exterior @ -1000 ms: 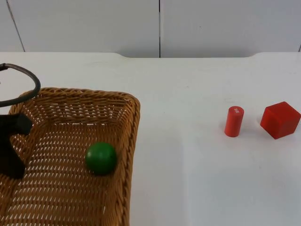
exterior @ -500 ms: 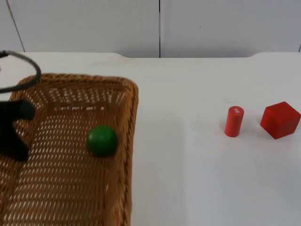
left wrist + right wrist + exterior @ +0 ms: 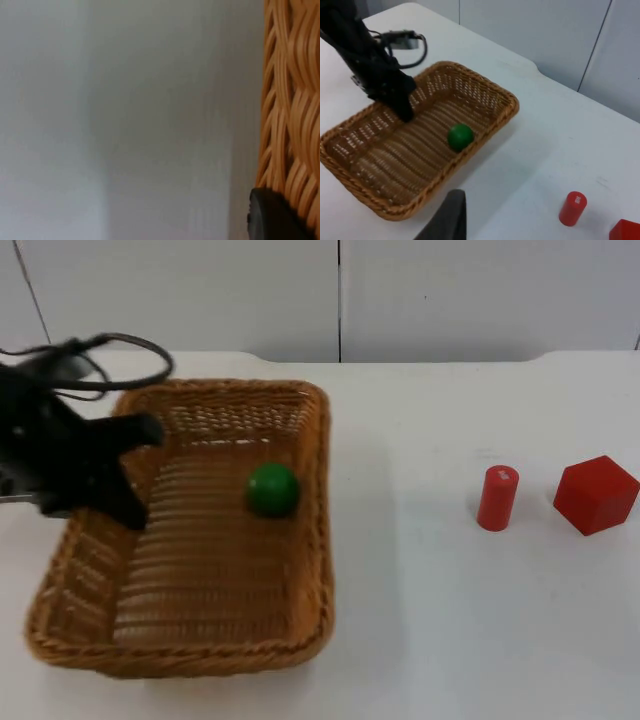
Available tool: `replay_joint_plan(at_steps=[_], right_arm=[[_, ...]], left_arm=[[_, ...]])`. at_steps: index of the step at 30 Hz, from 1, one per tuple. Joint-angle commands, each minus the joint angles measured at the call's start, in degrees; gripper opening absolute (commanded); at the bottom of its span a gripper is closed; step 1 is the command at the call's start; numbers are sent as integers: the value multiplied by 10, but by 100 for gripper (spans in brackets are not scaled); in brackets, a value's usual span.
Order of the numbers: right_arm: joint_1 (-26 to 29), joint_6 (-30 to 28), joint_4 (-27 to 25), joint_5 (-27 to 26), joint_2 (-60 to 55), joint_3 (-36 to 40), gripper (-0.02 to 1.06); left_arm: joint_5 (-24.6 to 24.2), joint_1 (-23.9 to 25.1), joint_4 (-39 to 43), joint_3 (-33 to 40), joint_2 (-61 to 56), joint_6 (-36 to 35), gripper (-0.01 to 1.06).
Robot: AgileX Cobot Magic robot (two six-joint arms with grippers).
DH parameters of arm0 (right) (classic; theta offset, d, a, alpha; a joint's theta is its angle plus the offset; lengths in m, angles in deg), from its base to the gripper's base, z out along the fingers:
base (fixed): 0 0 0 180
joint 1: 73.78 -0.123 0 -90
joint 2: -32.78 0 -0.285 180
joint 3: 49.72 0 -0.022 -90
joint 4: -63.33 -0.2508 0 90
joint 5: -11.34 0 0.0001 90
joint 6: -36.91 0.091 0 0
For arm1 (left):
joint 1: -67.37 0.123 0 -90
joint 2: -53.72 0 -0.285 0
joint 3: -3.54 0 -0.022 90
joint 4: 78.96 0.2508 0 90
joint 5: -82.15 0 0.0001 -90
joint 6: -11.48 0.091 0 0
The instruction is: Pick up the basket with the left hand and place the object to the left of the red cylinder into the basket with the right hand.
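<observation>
From above, my left gripper (image 3: 125,475) is gripping the wicker basket (image 3: 190,640) by its left rim, fingers clamped on the weave, a green ball (image 3: 273,489) lying inside. Through my left wrist, the rim is pressing against one fingertip; through my right, the basket (image 3: 485,95) is sitting on the white counter (image 3: 530,165) near the red cylinder (image 3: 572,208), though whether my right gripper's (image 3: 451,220) fingers are apart I cannot tell.

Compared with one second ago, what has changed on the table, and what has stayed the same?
The basket has moved away from the camera and to the picture's right, so its whole rim is now in the top view. The left gripper, on the basket's left wall, came with it. The green ball rode along inside. The red cylinder and red cube have not moved.
</observation>
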Motion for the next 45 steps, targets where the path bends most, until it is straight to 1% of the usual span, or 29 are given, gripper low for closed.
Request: replay_joint_plan(at_steps=[1,5,6,8,9,12,13,14,16,17,18,20,21,23,24,28,29,30,32,34,35,39,41,44,45], right_arm=[[2,2,1,-10,2,4,104],[2,2,2,-10,2,4,104],[2,2,2,-10,2,4,104],[2,2,2,-10,2,4,104],[2,2,2,-10,2,4,104],[2,2,2,-10,2,4,104],[2,2,2,-10,2,4,104],[2,2,2,-10,2,4,104],[2,2,2,-10,2,4,104],[2,2,2,-10,2,4,104],[2,2,2,-10,2,4,104],[2,2,2,-10,2,4,104],[2,2,2,-10,2,4,104],[2,1,3,-10,2,4,104],[2,1,3,-10,2,4,104],[2,-1,10,-10,2,4,104],[2,-1,10,-10,2,4,104],[2,-1,10,-10,2,4,104],[2,-1,10,-10,2,4,104],[2,-1,7,-10,2,4,104],[2,-1,7,-10,2,4,104],[2,-1,4,-10,2,4,104],[2,-1,2,-10,2,4,104],[2,-1,1,-10,2,4,104],[2,-1,1,-10,2,4,104]], left_arm=[[7,-12,-28,-21,22,-1,0],[22,-26,-36,-31,46,-1,2],[29,-28,-38,-31,49,-1,6],[34,-29,-45,-31,49,-1,20],[34,-29,-45,-31,49,-1,20],[33,-29,-49,-31,49,-1,49],[28,-29,-49,-31,49,0,64],[28,-29,-49,-31,49,0,64],[20,-29,-45,-31,49,3,77],[18,-29,-35,-31,46,4,82],[18,-29,-35,-31,46,4,82],[14,-27,-6,-31,37,4,88],[14,-25,15,-31,29,0,88],[14,-18,44,-31,8,-23,88],[14,-18,44,-31,8,-23,88],[0,8,121,-31,-55,-79,88],[0,8,121,-31,-55,-79,88],[-14,20,144,-31,-86,-96,88],[-38,31,164,-30,-126,-102,88],[-51,33,182,-30,-173,-106,88],[-51,33,182,-30,-173,-106,88],[-56,33,177,-30,-267,-106,88],[-57,33,175,-30,-287,-106,88],[-63,33,174,-30,-367,-106,88],[-63,33,174,-30,-367,-106,88]])
